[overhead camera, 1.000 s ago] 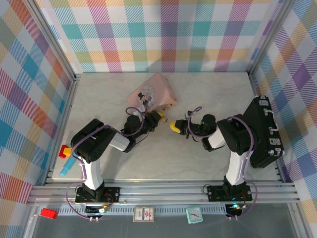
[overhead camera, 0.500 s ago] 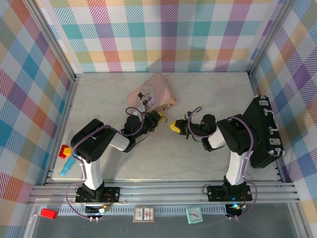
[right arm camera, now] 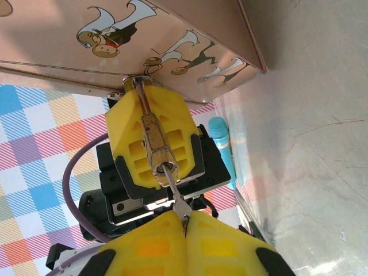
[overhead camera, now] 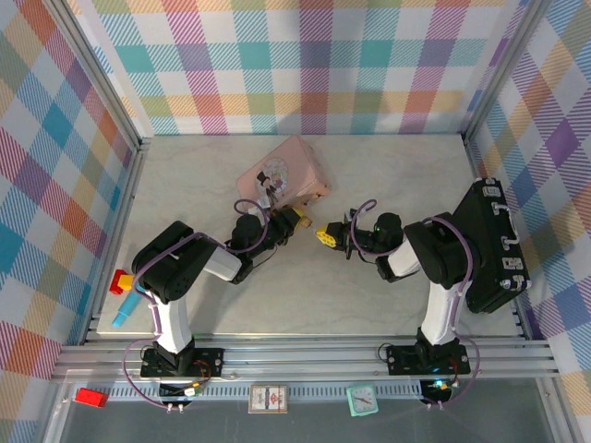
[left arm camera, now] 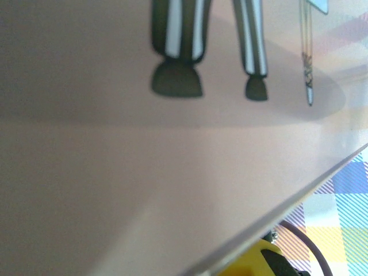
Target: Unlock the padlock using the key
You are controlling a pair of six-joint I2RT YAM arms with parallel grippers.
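In the right wrist view the small brass padlock (right arm camera: 155,146) is pinched between the yellow fingers of my left gripper (right arm camera: 148,123), keyhole end facing the camera. The thin grey key (right arm camera: 176,194) runs from the closed fingertips of my right gripper (right arm camera: 185,221) into that keyhole. From above, the left gripper (overhead camera: 292,218) and right gripper (overhead camera: 324,236) meet tip to tip at mid-table, just in front of the pink tin (overhead camera: 284,171). The padlock (overhead camera: 301,221) is a speck between them. The left wrist camera is pressed close to the tin's lid (left arm camera: 144,172).
A black case (overhead camera: 494,249) stands along the right wall. A blue pen-like stick (overhead camera: 125,314) and a red block (overhead camera: 120,280) lie by the left wall. The stick (right arm camera: 221,138) also appears behind the left gripper. Bare marble lies in front of both grippers.
My right gripper has turned slightly in place. The left arm and the tin have stayed put.
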